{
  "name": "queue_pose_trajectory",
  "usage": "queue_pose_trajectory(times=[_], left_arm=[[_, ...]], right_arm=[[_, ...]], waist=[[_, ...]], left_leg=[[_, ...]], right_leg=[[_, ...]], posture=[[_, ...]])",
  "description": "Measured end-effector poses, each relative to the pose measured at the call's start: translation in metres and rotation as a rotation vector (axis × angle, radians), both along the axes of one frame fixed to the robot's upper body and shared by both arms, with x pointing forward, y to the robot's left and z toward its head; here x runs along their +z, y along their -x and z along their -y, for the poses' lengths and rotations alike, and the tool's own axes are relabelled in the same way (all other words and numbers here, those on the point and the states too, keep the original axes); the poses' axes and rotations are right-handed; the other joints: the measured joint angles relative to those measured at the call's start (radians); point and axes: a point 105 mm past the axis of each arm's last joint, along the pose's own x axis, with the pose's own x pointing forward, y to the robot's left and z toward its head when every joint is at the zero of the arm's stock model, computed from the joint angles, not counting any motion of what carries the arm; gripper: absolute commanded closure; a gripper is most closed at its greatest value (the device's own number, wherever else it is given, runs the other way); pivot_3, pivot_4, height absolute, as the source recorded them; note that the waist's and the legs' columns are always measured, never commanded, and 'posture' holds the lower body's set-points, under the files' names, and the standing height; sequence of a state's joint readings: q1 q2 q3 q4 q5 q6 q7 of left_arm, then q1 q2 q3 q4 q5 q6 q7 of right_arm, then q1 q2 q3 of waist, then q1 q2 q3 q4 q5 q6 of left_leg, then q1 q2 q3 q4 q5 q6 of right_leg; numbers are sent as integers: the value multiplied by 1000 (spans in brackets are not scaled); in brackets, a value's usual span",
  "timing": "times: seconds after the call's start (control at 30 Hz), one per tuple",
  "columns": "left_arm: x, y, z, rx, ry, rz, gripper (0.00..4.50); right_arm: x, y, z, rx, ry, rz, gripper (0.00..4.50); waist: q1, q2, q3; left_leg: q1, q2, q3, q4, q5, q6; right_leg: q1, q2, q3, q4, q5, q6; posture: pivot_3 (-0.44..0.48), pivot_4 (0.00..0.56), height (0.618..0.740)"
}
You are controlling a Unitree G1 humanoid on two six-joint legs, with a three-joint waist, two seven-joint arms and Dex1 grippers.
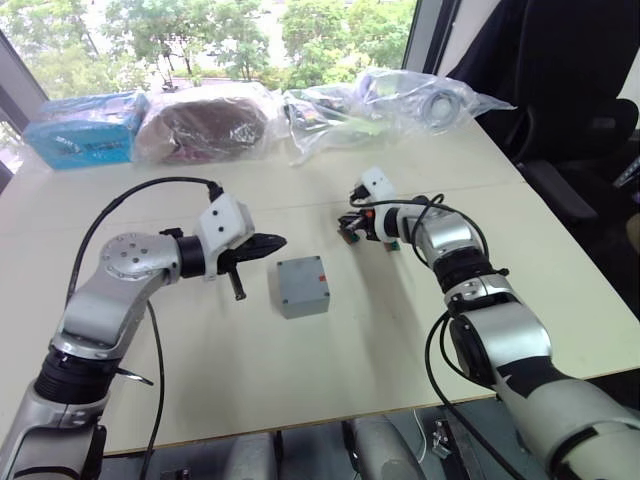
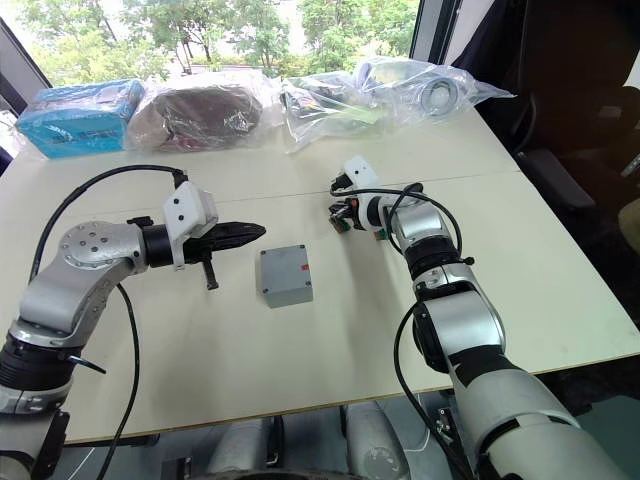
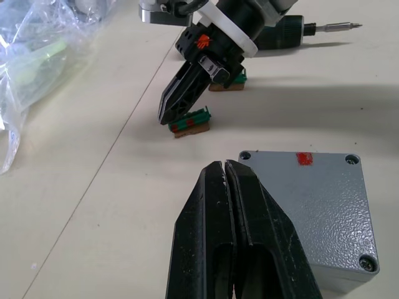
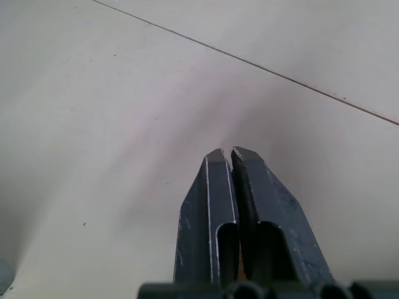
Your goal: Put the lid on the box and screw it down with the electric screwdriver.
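Observation:
The grey box (image 1: pixel 303 286) stands mid-table with the flat grey lid (image 3: pixel 312 199) lying on top, a red mark near one edge and screw heads at its corners. My left gripper (image 1: pixel 275 243) hovers just left of the box, shut and empty; the left wrist view shows its fingertips (image 3: pixel 224 167) beside the lid's corner. My right gripper (image 2: pixel 338 222) is farther back and to the right of the box, shut, its tip (image 3: pixel 165 116) low over the table by a small green-and-red piece (image 3: pixel 190 123). The electric screwdriver (image 3: pixel 293 32) lies on the table behind that gripper.
A second green-and-red piece (image 3: pixel 227 84) lies near the right gripper. Clear plastic bags (image 1: pixel 380 100), a wrapped dark bundle (image 1: pixel 205 122) and a blue box (image 1: pixel 88 128) line the table's far edge. A black chair (image 1: pixel 570 90) stands to the right. A seam (image 1: pixel 300 205) crosses the tabletop.

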State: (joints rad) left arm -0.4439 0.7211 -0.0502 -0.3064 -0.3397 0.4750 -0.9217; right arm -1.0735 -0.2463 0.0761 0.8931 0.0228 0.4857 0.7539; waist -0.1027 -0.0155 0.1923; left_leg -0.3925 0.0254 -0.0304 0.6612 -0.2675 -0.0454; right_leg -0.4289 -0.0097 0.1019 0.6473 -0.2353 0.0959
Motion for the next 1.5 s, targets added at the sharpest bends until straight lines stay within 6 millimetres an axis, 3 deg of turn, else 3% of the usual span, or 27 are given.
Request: queue_pose_trajectory(times=[0.37,0.6,0.8,0.87,1.1,1.5], left_arm=[[0,0,0,0,0,0,4500],[0,0,0,2,0,-2,4500],[-1,-1,-3,6,-6,-7,4500],[-4,-1,-8,16,-21,-17,4500],[-9,3,-16,25,-35,-43,4500],[-9,6,-14,16,-35,-35,4500]], right_arm=[[8,0,2,-9,-9,2,4425],[46,7,1,31,-37,55,4425],[74,35,-13,163,-51,95,4425],[73,58,-22,261,-28,91,4425],[73,91,-37,394,35,88,4425],[53,102,-44,470,134,63,4425]], waist=[[0,0,0],[1,0,0],[5,0,0],[5,0,0],[6,0,0],[6,0,1]], left_leg=[[0,0,0,0,0,0],[0,0,0,0,0,0],[0,0,0,-1,0,0],[0,0,0,-1,0,0],[0,0,0,-1,0,0],[0,0,0,-1,0,0]], right_leg=[[0,0,0,0,0,0],[0,0,0,0,0,0],[0,0,0,0,-1,1],[-1,0,0,0,-1,1],[-1,0,0,0,-2,0],[-1,0,0,-1,-3,0]], posture=[[0,150,740],[0,150,740],[0,150,740],[0,150,740],[0,150,740],[0,150,740]])
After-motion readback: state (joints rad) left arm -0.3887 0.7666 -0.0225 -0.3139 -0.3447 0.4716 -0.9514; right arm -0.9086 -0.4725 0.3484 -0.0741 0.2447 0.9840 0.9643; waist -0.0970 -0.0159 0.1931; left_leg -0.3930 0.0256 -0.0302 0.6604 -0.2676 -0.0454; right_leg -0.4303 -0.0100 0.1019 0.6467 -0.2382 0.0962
